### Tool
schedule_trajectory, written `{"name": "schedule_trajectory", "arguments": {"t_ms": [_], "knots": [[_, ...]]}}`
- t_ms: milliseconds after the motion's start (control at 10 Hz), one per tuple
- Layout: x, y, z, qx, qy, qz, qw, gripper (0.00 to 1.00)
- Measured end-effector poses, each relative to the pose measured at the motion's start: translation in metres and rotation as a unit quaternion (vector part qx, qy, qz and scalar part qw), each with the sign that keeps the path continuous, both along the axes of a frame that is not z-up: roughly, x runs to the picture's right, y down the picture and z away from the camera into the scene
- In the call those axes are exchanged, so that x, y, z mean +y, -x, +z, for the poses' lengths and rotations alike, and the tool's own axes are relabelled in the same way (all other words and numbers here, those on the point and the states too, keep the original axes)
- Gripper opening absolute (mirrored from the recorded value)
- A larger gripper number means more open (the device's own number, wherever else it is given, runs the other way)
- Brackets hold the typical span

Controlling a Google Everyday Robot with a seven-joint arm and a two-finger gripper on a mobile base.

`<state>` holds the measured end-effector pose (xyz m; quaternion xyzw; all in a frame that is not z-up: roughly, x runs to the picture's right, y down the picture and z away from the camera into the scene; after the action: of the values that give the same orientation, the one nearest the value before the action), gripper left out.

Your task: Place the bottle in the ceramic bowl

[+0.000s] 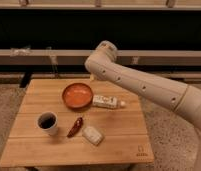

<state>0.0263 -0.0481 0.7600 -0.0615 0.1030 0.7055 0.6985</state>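
The bottle [106, 102] is small and white with a label, and lies on its side on the wooden table [119, 135], cap pointing right. It rests just right of the ceramic bowl [77, 95], a round shallow orange-red dish that is empty. My white arm [139, 85] reaches from the right edge up to a bent joint above the bowl's far side. My gripper is mostly hidden; only a pale fingertip is in sight below the bent joint, above the bottle and not touching it.
A white mug [47, 121] with dark contents stands at the table's front left. A red chili-like item [75, 127] and a pale rounded packet [93, 135] lie in front of the bowl. Dark shelving runs behind the table.
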Motion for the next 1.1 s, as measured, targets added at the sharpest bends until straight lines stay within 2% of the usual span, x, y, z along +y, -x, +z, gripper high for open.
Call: {"name": "schedule_trajectory", "arguments": {"t_ms": [200,400,500,600,700,800,900,1100], "knots": [[0.014,-0.006,0.024,-0.004,0.024,-0.026,0.9994,0.8],[0.028,-0.012,0.046,-0.05,0.051,-0.081,0.9942,0.8],[0.031,-0.03,0.061,-0.111,0.072,-0.126,0.9831,0.8],[0.029,-0.039,0.066,-0.146,0.081,-0.153,0.974,0.8],[0.028,-0.044,0.067,-0.18,0.09,-0.177,0.9633,0.8],[0.03,-0.048,0.068,-0.21,0.101,-0.203,0.951,0.8],[0.034,-0.05,0.069,-0.228,0.112,-0.227,0.9404,0.8],[0.048,-0.04,0.071,-0.244,0.127,-0.278,0.9203,0.8]]}}
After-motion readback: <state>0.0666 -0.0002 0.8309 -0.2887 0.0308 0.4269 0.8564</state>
